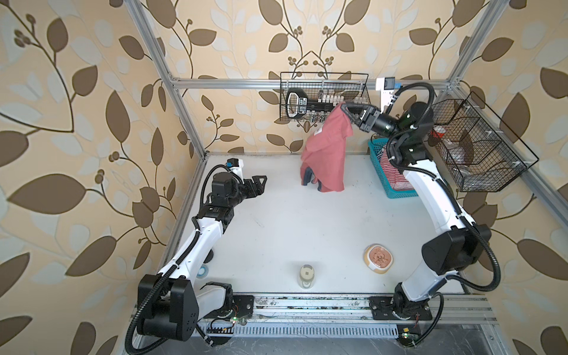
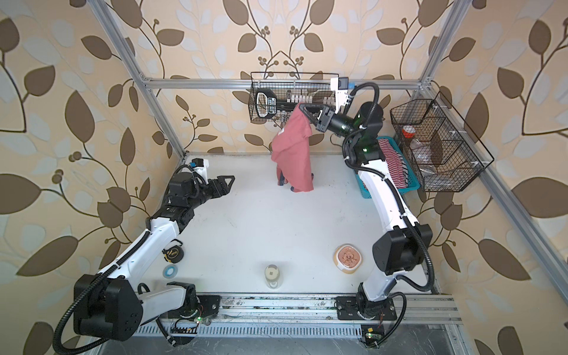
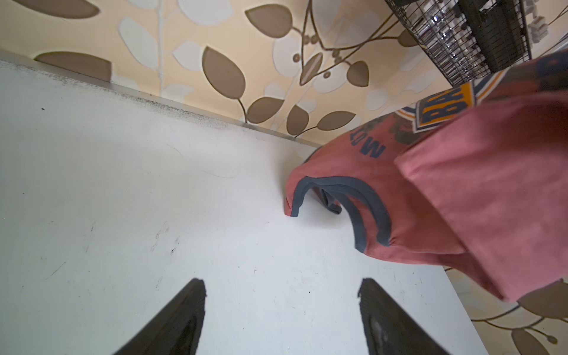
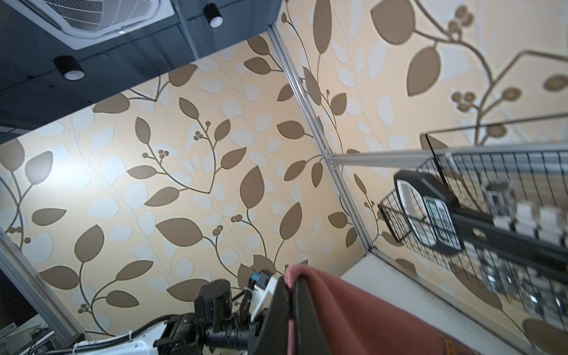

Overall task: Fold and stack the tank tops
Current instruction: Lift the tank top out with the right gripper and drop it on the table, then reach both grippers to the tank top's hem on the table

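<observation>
Grip in both top views: right gripper clamped on brick-red tank top, limp, far-centre, lower end reaching white table; striped tank top in teal basket, far right | left wrist: left gripper open, empty; cloth looks soft, light, so take dark armhole trim | right wrist: wallpapered walls close.

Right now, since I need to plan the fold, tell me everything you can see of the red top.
The red top is soft brick-red cloth with dark trim at its openings and a navy, orange and white print. It hangs bunched and unfolded from the shut right gripper, which pinches an upper edge. Its lower end seems to touch the table near the back wall.
</observation>
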Motion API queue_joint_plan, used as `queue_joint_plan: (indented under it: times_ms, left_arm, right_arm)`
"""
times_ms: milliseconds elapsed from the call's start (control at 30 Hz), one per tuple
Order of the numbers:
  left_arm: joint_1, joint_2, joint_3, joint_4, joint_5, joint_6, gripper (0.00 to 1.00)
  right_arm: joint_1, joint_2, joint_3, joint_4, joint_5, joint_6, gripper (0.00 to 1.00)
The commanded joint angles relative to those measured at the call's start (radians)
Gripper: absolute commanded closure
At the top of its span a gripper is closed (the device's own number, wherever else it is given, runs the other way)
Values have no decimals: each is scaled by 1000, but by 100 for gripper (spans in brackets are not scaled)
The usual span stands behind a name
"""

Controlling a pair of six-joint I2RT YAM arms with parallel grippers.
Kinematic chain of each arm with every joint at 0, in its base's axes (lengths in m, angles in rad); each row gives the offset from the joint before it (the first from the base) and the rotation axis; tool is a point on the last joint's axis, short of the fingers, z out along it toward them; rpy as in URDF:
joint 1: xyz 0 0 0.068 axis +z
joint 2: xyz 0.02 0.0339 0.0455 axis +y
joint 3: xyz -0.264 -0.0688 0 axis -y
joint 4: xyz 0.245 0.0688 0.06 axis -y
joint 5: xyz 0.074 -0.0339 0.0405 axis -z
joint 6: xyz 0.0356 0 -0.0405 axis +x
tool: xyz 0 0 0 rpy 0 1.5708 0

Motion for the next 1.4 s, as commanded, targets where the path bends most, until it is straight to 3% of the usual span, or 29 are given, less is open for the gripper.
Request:
queue_joint_plan:
  times_ms: [0,167,267,500,633,800,900,1133,1300,1367]
  left_arm:
    - [-10,31,53,-7,-9,-13,20]
    - [-25,93,77,-17,18,-20,22]
    - [-61,139,105,-46,22,-7,22]
    - [-239,298,241,-221,-44,80,25]
    - [-314,342,293,-217,-40,77,25]
    - [-411,411,412,-271,-18,118,25]
    - [-452,431,470,-334,-39,148,28]
    - [-455,287,378,-391,-96,176,29]
    - [-456,162,315,-474,-144,190,29]
    - [-455,139,298,-493,-138,190,29]
  right_arm:
    - [-29,-82,-221,-47,13,-59,100]
    - [-79,-125,-483,-316,141,-213,100]
    - [-109,-84,-533,-481,246,-302,100]
    - [-168,117,-416,-625,363,-403,99]
    - [-172,169,-313,-647,395,-426,100]
    - [-148,169,-234,-566,263,-334,100]
    - [-68,169,-182,-562,227,-319,100]
    - [130,315,-100,-523,86,-215,100]
    - [211,435,-90,-330,-3,-36,73]
    - [216,455,-89,-292,-15,-1,66]
